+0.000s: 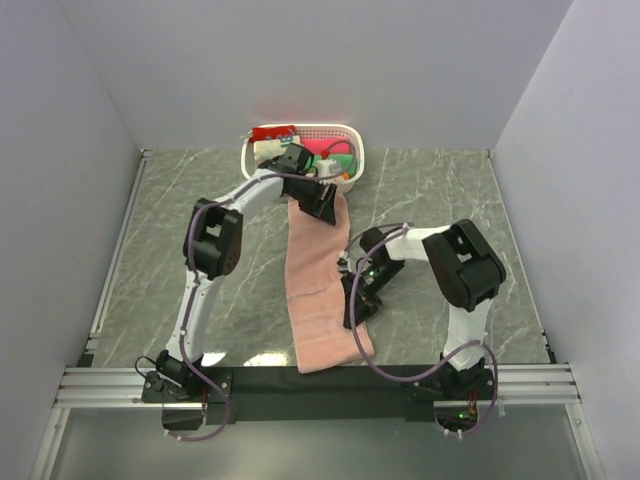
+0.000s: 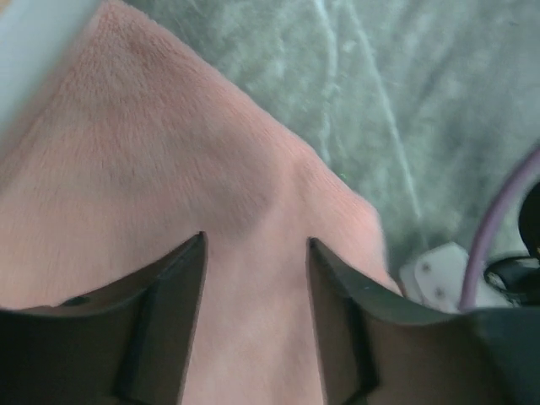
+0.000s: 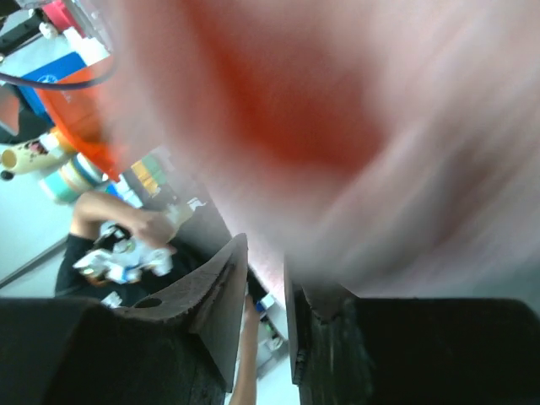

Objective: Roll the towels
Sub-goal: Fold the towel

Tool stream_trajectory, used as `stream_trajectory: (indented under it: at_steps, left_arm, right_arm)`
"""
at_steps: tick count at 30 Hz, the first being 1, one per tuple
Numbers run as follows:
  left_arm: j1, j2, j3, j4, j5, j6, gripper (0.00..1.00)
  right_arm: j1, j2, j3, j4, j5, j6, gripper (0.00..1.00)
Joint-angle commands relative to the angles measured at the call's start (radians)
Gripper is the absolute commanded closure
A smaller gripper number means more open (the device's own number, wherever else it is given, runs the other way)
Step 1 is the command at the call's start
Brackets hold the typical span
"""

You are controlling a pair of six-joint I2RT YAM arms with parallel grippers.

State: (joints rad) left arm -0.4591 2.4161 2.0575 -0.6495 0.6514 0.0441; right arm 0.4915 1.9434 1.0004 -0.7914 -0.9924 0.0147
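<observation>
Plain salmon-pink towel (image 1: 318,290); grey-green table (image 1: 180,230) veined in white like marble; white perforated basket (image 1: 360,145) — cloths (image 1: 325,150) in red, green, magenta; black-and-white arms (image 1: 200,300).

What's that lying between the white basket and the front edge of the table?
A long pink towel, stretched out lengthwise from the basket down to the front edge. The overhead view shows it.

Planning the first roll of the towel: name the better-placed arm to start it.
Left, probably. The left gripper hangs open over the far end of the pink towel by the basket; the right gripper sits at its side edge.
</observation>
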Motion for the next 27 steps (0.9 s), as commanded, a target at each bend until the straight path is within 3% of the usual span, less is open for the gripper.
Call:
stream_trajectory:
  at_steps: [1, 4, 8, 10, 13, 18, 22, 27]
  left_arm:
    - [0.042, -0.239, -0.039, 0.068, 0.08, -0.006, 0.36]
    - [0.088, -0.371, -0.095, 0.094, 0.085, -0.036, 0.29]
    - [0.143, -0.553, -0.247, 0.074, 0.036, 0.003, 0.28]
    - [0.143, -0.69, -0.385, 0.065, -0.002, 0.091, 0.3]
    - [0.105, -0.9, -0.626, 0.077, -0.068, 0.222, 0.31]
    - [-0.11, -1.225, -1.009, 0.094, -0.22, 0.439, 0.31]
    - [-0.321, -1.315, -1.112, 0.063, -0.246, 0.456, 0.3]
    - [-0.64, -1.351, -1.2, 0.105, -0.329, 0.404, 0.3]
  right_arm:
    - [0.009, -0.168, -0.046, 0.027, 0.02, 0.042, 0.68]
    - [0.007, -0.268, -0.059, 0.032, 0.043, 0.048, 0.67]
    - [-0.013, -0.424, -0.063, 0.064, 0.084, 0.042, 0.71]
    - [-0.044, -0.501, -0.072, 0.105, 0.1, 0.08, 0.7]
    - [-0.044, -0.486, -0.025, 0.158, 0.098, 0.09, 0.75]
    - [-0.022, -0.331, 0.014, 0.213, 0.067, 0.094, 0.85]
    - [-0.01, -0.21, -0.046, 0.265, 0.074, 0.136, 0.85]
    - [0.048, -0.227, -0.138, 0.248, 0.115, 0.123, 0.88]
